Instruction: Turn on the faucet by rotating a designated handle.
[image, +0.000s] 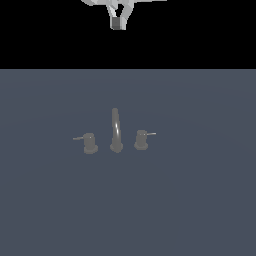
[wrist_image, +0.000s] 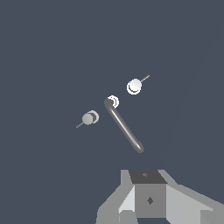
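Two cameras: one off the arm facing the table, one on the wrist looking down.

In the exterior view we look from in front and somewhat above, across the grey table (image: 200, 200), far enough back that the faucet (image: 116, 131) sits small near the middle and the gripper (image: 118, 22) only just enters at the upper edge against black background. In the wrist view we look almost straight down from high over the table (wrist_image: 43, 43), seeing the faucet (wrist_image: 124, 127) from above, with the gripper (wrist_image: 148, 199) filling the frame's near edge. Both views share the spout, its two knobs and the surrounding table.
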